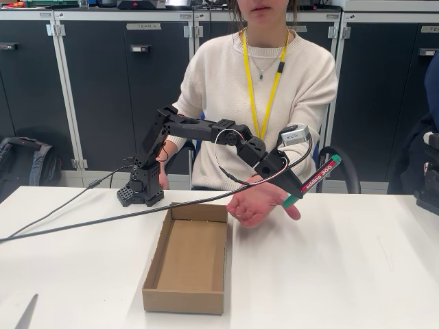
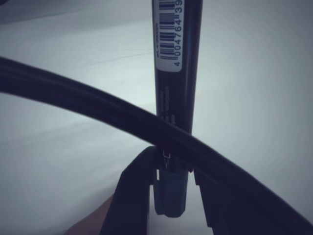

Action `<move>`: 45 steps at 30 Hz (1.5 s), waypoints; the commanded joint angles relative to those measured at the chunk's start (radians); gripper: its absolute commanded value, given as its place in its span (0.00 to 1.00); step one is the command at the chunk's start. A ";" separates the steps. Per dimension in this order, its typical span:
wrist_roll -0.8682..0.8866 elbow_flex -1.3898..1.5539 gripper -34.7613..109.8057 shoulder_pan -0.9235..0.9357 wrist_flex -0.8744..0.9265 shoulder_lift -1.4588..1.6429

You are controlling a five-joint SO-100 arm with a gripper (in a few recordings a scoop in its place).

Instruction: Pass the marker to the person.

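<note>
Cardboard box (image 1: 185, 264) lies nearest us, off to the side; behind it our gripper (image 1: 291, 188) clamps the green marker (image 1: 314, 180) just above the person's open palm (image 1: 257, 205). We judge the handover imminent: next, lower slightly and release.

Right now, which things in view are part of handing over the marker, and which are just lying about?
Part of the job:
- marker, tilted, clamped in the gripper
- person's open hand, palm up under the gripper
- person seated behind the table

Just lying about:
- open cardboard box on the table
- black cable across the table
- backpack on the floor, left
</note>
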 commanded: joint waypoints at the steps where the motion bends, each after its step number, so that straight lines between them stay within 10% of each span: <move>1: 0.000 0.012 0.21 -0.009 -0.008 0.103; 41: 0.241 0.856 0.21 -0.012 0.126 0.716; 45: 0.245 0.850 0.45 -0.002 0.127 0.709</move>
